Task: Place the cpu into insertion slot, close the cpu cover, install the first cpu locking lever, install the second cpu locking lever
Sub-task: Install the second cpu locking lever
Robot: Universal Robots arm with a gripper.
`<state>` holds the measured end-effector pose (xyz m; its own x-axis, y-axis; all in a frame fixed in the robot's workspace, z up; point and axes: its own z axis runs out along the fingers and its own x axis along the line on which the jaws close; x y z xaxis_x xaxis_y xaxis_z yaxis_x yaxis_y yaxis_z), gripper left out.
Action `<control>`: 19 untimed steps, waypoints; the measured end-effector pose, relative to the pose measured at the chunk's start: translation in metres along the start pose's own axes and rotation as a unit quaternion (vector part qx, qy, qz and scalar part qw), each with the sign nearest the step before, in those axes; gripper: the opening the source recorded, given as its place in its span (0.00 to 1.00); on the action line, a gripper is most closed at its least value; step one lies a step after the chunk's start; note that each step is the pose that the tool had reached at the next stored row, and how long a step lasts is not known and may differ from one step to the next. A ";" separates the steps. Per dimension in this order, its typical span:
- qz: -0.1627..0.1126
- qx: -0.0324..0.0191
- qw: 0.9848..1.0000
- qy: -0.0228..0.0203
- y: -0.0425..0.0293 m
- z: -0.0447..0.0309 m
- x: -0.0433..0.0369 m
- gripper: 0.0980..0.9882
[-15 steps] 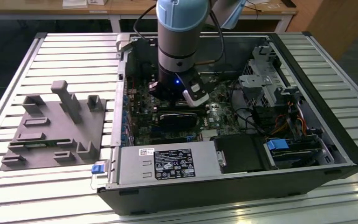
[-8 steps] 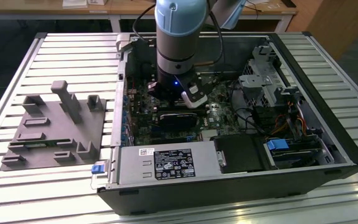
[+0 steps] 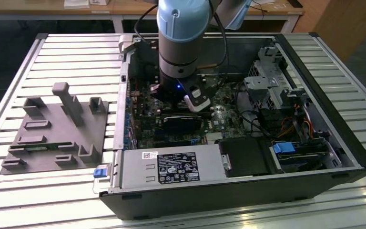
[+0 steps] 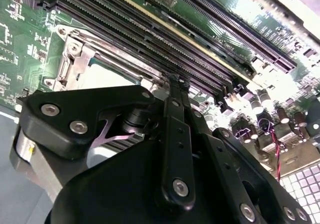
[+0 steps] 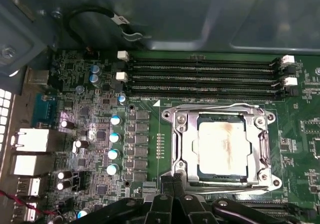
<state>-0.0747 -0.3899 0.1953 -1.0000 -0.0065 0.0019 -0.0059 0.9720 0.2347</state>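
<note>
1 cpu [image 5: 223,149] is sitting flat in the insertion slot [image 5: 186,149] on the green motherboard [image 5: 150,129], silvery top up with a brownish smear down the middle. The cpu cover [image 5: 262,146] is folded down over it, so the chip shows through the cover's square window. Thin wire locking levers run along the frame edges: 1 lever [image 5: 215,107] lies along the side nearest the memory slots, another [image 5: 220,185] along the opposite side next to the gripper. I can't tell if either is actually hooked under its catch.

In the second wrist view the same cpu [image 4: 112,76] peeks out beyond the black gripper [image 4: 172,81], whose fingers look pressed together into 1 narrow tip with nothing between them. That tip sits right at the edge of the socket frame [image 4: 75,58], at the side where the memory slots [image 4: 150,31] run. Whether it touches a lever there, can't say.

4 long black memory slots [image 5: 205,76] lie just beside the socket, with white clips at their ends. A row of blue-topped capacitors [image 5: 115,144] stands on the other side, toward the rear ports [image 5: 30,151].

In the exterior view the arm [image 3: 181,43] reaches straight down into the open computer case [image 3: 335,143], which lies on a slatted white table [image 3: 49,191]. A grey fixture tray [image 3: 55,129] sits on the table to the exterior view's left of the case.
</note>
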 end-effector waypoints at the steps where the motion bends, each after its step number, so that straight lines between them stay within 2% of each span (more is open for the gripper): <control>1: 0.000 -0.001 1.000 0.000 -0.0001 0.0003 0.0002 0.02; 10: 0.000 -0.011 1.000 0.000 -0.0005 0.0038 0.0016 0.02; 14: 0.000 -0.011 1.000 0.000 -0.0006 0.0041 0.0017 0.02; 15: 0.000 -0.012 1.000 0.000 0.0005 -0.0002 0.0016 0.02; 19: 0.000 -0.012 1.000 0.000 0.0024 -0.0082 0.0017 0.02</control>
<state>-0.0764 -0.3895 0.2038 -1.0000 -0.0064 0.0017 -0.0057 0.9663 0.2574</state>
